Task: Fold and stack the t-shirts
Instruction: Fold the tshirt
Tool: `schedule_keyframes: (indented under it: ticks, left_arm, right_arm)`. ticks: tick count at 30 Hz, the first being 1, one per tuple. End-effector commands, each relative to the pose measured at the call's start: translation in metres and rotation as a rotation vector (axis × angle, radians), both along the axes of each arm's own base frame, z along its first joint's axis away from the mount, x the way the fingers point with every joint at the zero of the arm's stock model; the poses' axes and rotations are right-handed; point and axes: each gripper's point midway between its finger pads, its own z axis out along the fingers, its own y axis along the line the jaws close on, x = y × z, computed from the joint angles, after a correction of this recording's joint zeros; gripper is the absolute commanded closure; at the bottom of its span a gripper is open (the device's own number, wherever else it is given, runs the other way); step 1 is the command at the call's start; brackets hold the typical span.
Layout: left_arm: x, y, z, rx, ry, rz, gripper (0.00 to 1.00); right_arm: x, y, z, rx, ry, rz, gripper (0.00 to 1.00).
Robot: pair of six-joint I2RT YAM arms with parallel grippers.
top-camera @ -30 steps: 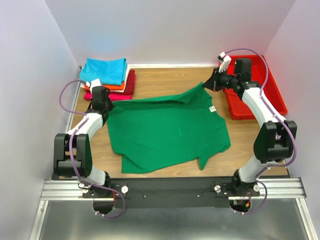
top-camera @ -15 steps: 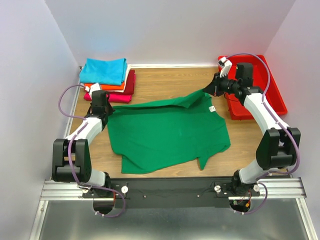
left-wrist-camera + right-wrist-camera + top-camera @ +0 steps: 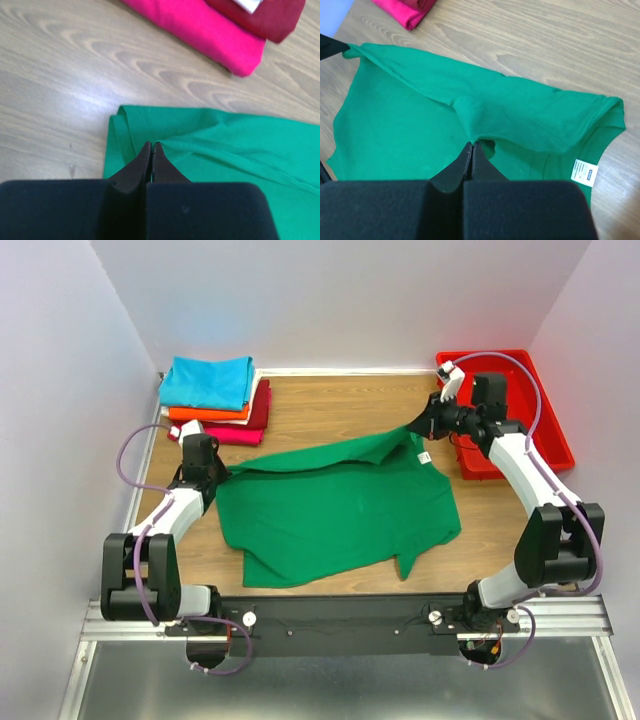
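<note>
A: What is lying on the desk (image 3: 330, 405)?
B: The green tee (image 3: 335, 510) is lying spread out, near the stack (image 3: 215, 395).
A: Who is holding it?
B: The left fingers (image 3: 148, 150) are pinching its left corner; the right fingers (image 3: 469, 150) are clamping its raised far edge.

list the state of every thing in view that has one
green t-shirt, unfolded, mostly lying flat, far edge lifted between the grippers
left gripper, shut on the green t-shirt's far left corner
right gripper, shut on the green t-shirt's far right edge
t-shirt stack, folded, turquoise on top
</note>
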Motion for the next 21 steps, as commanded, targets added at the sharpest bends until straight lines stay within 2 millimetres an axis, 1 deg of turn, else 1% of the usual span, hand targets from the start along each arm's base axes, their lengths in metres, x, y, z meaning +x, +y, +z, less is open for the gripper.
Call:
schedule_keyframes:
  ticks: [1,2,3,4,5,6,7,8,11,14,21]
  left_arm:
    - [-0.018,-0.011,0.001,-0.081,0.009,-0.012,0.74]
    - [-0.02,-0.011,0.005,-0.088,-0.002,-0.006,0.66]
    - [-0.022,-0.01,0.021,-0.088,-0.043,0.006,0.52]
    - [-0.022,-0.006,0.032,-0.073,-0.073,0.02,0.44]
    - [-0.019,-0.004,0.048,-0.066,-0.114,0.022,0.37]
    - [-0.021,-0.001,0.07,-0.044,-0.169,0.02,0.34]
    - [-0.021,0.0,0.082,-0.03,-0.199,0.014,0.34]
    - [-0.019,0.0,0.099,-0.02,-0.237,0.006,0.33]
    - [-0.02,0.003,0.133,0.025,-0.32,-0.016,0.32]
    - [-0.019,-0.003,0.151,0.068,-0.364,-0.086,0.32]
    - [-0.017,-0.005,0.147,0.121,-0.323,-0.153,0.33]
  right_arm:
    - [-0.009,-0.006,0.009,-0.015,-0.036,-0.023,1.0]
    - [-0.012,-0.007,0.003,-0.02,-0.027,-0.023,1.0]
    - [-0.014,-0.007,0.002,-0.022,-0.027,-0.019,1.0]
    - [-0.016,-0.007,0.002,-0.024,-0.031,-0.016,1.0]
    - [-0.019,-0.007,-0.003,-0.025,-0.019,-0.016,1.0]
    - [-0.021,-0.007,-0.004,-0.028,-0.019,-0.013,1.0]
    - [-0.022,-0.008,-0.005,-0.029,-0.018,-0.017,1.0]
    - [-0.024,-0.007,-0.004,-0.031,-0.023,-0.01,0.99]
    - [-0.029,-0.006,-0.01,-0.027,-0.006,0.004,1.0]
    - [-0.034,-0.004,-0.016,-0.021,0.014,0.019,1.0]
    - [-0.041,-0.003,-0.02,-0.018,0.043,0.039,1.0]
